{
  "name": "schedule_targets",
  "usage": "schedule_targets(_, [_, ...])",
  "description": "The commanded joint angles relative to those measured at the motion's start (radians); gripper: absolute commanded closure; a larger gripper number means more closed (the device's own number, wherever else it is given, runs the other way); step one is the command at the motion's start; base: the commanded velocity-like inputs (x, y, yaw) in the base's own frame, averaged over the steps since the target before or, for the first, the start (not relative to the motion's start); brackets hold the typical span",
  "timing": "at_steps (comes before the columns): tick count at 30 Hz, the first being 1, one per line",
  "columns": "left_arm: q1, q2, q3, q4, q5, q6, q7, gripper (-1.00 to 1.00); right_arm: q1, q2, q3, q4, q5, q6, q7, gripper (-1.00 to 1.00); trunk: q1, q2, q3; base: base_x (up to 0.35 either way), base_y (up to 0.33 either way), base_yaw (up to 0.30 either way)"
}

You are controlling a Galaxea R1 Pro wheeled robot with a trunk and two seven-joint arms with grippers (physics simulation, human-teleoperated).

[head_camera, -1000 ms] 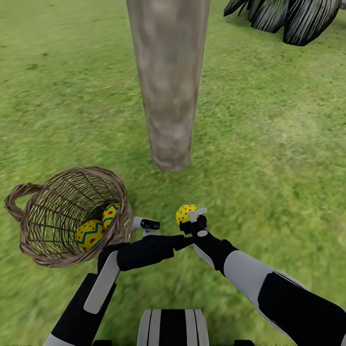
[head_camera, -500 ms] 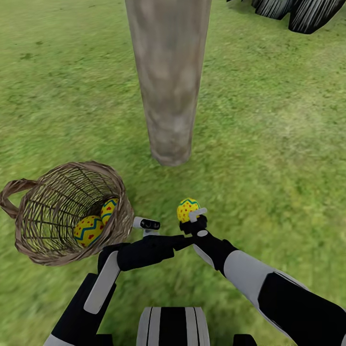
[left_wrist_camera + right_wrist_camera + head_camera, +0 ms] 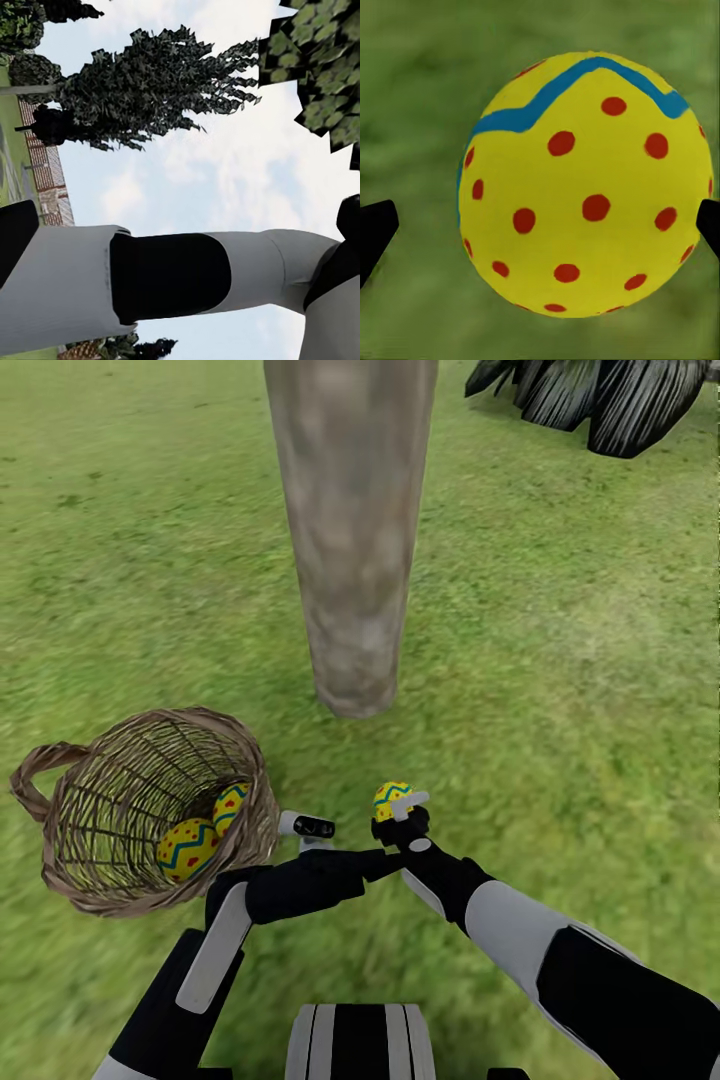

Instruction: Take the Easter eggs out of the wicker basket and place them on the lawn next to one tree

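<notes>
In the head view my right gripper (image 3: pixel 398 807) is open around one yellow Easter egg (image 3: pixel 390 796) with red dots and a blue zigzag, over the lawn (image 3: pixel 560 690) a short way in front of the tree (image 3: pixel 350 560). The right wrist view has that egg (image 3: pixel 585 187) between two black fingertips (image 3: pixel 375 229), with blurred grass behind it. The wicker basket (image 3: pixel 110 800) lies tipped on the grass at the left with two eggs (image 3: pixel 187 848) (image 3: pixel 230 805) inside. My left gripper (image 3: pixel 306 826) hangs just right of the basket's rim; its jaws are too small to read.
A low dark broad-leaved plant (image 3: pixel 600 400) stands at the far right behind the tree. Open grass lies all around the trunk. The left wrist view looks up at sky, dark treetops (image 3: pixel 150 90) and my right forearm (image 3: pixel 165 277).
The head camera dipped and came back, so the whole picture shifted. Both arms have hardly moved, and my right gripper is open around the egg.
</notes>
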Motion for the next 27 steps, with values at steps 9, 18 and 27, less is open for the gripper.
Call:
schedule_targets(9, [0.000, 0.000, 0.001, 0.004, 0.001, 0.004, -0.001, -1.00, -0.001, -0.080, -0.153, -0.245, -0.010, 0.179, -0.005, -1.00, -0.004, 0.002, 0.034, 0.000, 0.000, 0.000])
schedule_targets(18, [0.000, 0.004, 0.000, 0.002, 0.001, 0.010, 0.000, -1.00, 0.009, -0.250, -0.303, -0.734, -0.007, 0.737, -0.005, -1.00, -0.008, 0.004, 0.069, 0.000, 0.000, 0.000])
schedule_targets(27, [0.000, 0.004, -0.002, 0.003, 0.001, 0.019, 0.000, -1.00, 0.009, -0.354, -0.307, -0.759, -0.004, 0.759, -0.003, -1.00, -0.012, 0.006, 0.104, 0.000, 0.000, 0.000])
